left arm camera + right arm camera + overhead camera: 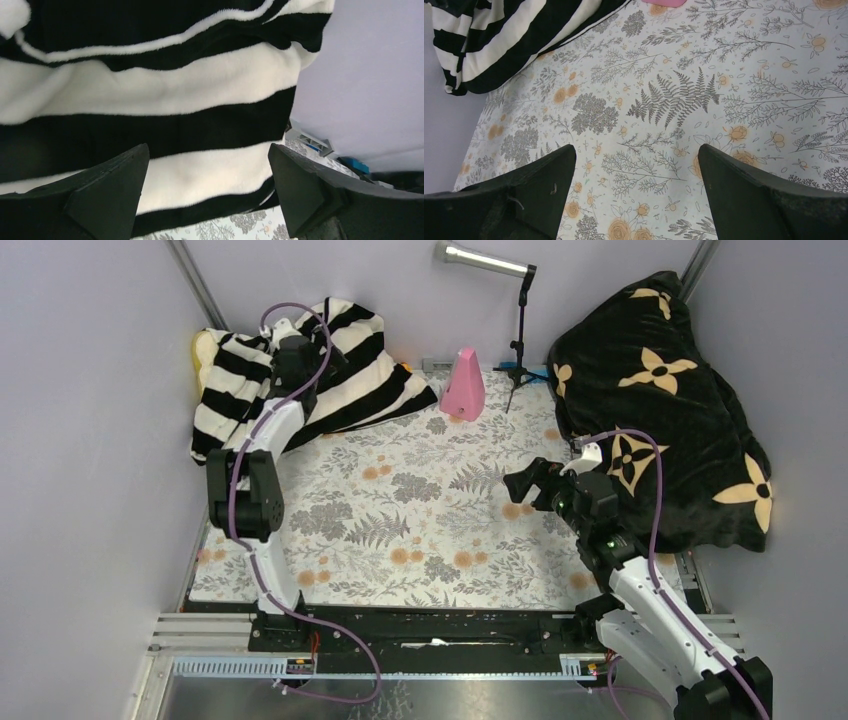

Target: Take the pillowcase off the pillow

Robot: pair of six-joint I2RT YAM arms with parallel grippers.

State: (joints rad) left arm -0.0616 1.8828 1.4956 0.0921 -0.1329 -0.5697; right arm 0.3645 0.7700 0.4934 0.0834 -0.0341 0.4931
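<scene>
The black and cream striped pillowcase (340, 370) lies bunched in the back left corner. A small yellow and cream bit of the pillow (203, 345) shows at its left end; the rest is hidden inside. My left gripper (297, 352) hangs over the pillowcase. In the left wrist view the left gripper (207, 165) is open, with the striped cloth (150, 95) just beyond the wide-apart fingers and not pinched. My right gripper (522, 483) is open and empty above the floral tablecloth (430, 520), right of middle. The right wrist view shows it open (636, 165), far from the pillowcase (499, 40).
A black plush blanket with tan flowers (660, 410) is heaped at the back right. A pink cone-shaped object (464, 385) and a thin black lamp stand (520, 335) stand at the back middle. Lilac walls close in on three sides.
</scene>
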